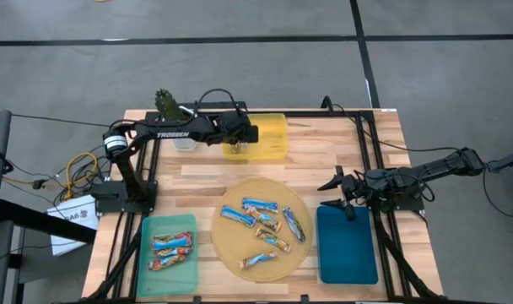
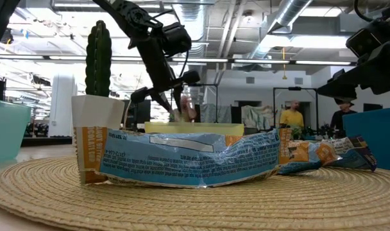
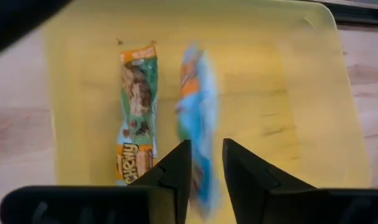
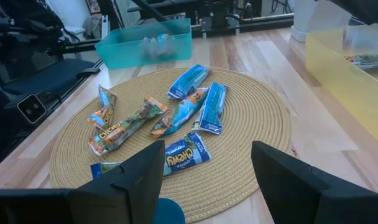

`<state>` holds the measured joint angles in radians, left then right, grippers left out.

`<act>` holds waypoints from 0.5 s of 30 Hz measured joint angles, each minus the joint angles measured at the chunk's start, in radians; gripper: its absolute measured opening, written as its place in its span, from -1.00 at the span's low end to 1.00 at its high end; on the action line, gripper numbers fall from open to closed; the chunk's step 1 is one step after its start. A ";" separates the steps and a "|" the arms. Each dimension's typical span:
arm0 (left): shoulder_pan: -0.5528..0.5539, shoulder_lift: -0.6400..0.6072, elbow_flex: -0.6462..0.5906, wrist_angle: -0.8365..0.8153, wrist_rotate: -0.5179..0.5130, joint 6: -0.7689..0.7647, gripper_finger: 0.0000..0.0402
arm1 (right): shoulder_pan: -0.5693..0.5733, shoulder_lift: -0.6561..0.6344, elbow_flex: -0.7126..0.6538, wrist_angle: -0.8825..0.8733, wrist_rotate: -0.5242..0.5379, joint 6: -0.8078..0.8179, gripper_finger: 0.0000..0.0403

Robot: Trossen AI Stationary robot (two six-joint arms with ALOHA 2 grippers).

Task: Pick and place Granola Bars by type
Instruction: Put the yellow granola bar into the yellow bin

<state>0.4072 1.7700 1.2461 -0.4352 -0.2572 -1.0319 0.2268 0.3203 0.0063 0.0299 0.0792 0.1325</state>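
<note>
Several granola bars (image 1: 261, 224) lie on a round woven mat (image 1: 231, 253); one blue one (image 2: 188, 157) fills the low view. More bars (image 1: 170, 249) lie in a teal tray (image 1: 186, 221). My left gripper (image 1: 235, 142) hangs over the yellow tray (image 1: 273, 127), fingers a little apart (image 3: 206, 168). Below it a green-orange bar (image 3: 138, 106) lies flat on the tray floor, and a smeared blue-white bar (image 3: 198, 106) shows beside it. My right gripper (image 1: 337, 190) hovers open (image 4: 207, 180) by the mat's right edge, over the far end of a blue tray (image 1: 348, 245).
A potted cactus (image 1: 165, 105) stands left of the yellow tray on the far side. A black frame rail (image 1: 366, 114) runs along the table's edges. Bare wood (image 1: 341, 148) lies between the yellow tray and the blue tray.
</note>
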 joint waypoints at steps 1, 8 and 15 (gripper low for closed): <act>0.001 0.000 0.000 -0.001 0.001 -0.001 -0.55 | 0.000 0.000 0.000 0.000 0.000 0.000 0.16; 0.000 0.000 0.000 -0.001 0.013 -0.029 -0.39 | 0.000 0.000 0.000 0.000 0.000 0.000 0.16; 0.000 0.000 0.000 0.003 0.012 -0.030 -0.36 | 0.000 0.000 0.000 0.000 0.000 0.000 0.16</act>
<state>0.4076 1.7699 1.2461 -0.4324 -0.2447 -1.0615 0.2266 0.3205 0.0059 0.0299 0.0792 0.1323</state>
